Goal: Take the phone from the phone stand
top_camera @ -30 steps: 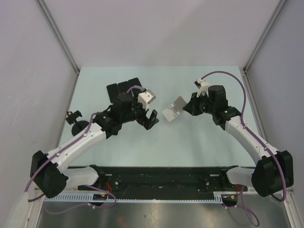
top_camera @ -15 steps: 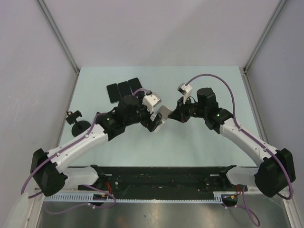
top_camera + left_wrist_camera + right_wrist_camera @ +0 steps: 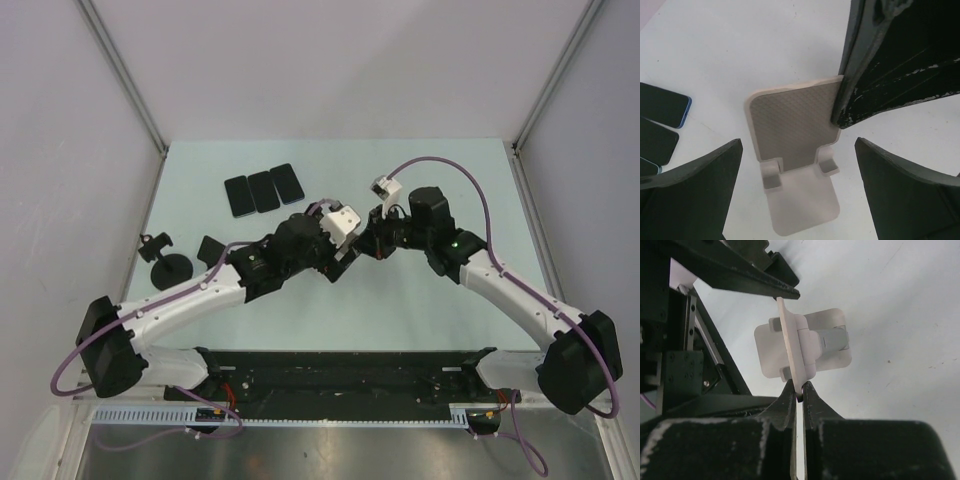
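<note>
The table (image 3: pixel 420 300) is reached over by both arms. The left gripper (image 3: pixel 797 195) is spread wide on either side of the phone stand (image 3: pixel 790 125), whose back-plate edge is pinched by the right gripper (image 3: pixel 799 390). Three phones (image 3: pixel 264 190) are laid flat at far left, close together.

From above, you cannot see the phone stand (image 3: pixel 790 125); left gripper (image 3: pixel 339 262) and right gripper (image 3: pixel 371 245) cover it. The left wrist view's edge crops the phones (image 3: pixel 659 106).

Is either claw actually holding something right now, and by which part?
The right gripper is shut on the phone stand, pinching the thin edge of its back plate. The left gripper is open around the stand and holds nothing.
</note>
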### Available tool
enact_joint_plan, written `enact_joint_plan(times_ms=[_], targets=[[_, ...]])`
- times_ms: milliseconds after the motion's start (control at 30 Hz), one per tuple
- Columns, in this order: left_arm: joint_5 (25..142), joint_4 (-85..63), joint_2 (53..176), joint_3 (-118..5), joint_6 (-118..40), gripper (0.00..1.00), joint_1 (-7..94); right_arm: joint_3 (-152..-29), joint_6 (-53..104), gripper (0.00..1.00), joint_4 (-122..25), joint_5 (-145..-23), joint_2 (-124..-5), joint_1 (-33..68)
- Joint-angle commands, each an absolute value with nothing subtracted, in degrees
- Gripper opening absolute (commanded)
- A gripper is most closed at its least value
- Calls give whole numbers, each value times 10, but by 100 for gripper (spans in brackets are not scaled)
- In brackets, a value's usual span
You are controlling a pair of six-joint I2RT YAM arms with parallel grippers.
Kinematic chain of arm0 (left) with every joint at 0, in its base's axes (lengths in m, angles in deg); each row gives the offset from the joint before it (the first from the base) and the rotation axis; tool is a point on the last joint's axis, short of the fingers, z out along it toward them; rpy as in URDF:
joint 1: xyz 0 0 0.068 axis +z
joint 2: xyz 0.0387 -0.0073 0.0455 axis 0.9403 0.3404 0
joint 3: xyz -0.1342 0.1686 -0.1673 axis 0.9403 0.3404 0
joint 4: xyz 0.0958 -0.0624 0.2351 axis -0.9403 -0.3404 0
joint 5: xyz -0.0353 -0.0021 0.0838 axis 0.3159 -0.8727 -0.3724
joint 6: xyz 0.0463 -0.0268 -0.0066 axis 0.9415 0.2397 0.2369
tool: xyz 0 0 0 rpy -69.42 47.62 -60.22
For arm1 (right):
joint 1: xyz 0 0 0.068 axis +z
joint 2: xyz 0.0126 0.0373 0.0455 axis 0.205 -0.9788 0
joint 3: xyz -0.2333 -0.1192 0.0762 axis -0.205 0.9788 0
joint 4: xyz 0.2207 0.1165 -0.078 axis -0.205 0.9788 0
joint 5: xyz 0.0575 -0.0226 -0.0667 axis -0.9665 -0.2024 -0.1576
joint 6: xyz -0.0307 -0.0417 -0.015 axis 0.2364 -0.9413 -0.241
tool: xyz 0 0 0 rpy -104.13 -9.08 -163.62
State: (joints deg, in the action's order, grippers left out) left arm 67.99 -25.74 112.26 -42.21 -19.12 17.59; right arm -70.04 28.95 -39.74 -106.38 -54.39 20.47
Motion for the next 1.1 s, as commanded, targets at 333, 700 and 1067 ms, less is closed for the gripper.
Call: enact_joint_plan(times_ms=[333, 700, 1067], targets=[[534, -166, 1173, -440, -218, 95, 155, -733, 357, 0, -460, -1039, -557, 221], [510, -163, 1188, -424, -227, 35, 155, -733, 399, 8, -484, -1036, -586, 219], [462, -165, 1184, -369, -285, 4, 171, -733, 423, 86, -511, -1053, -595, 190]])
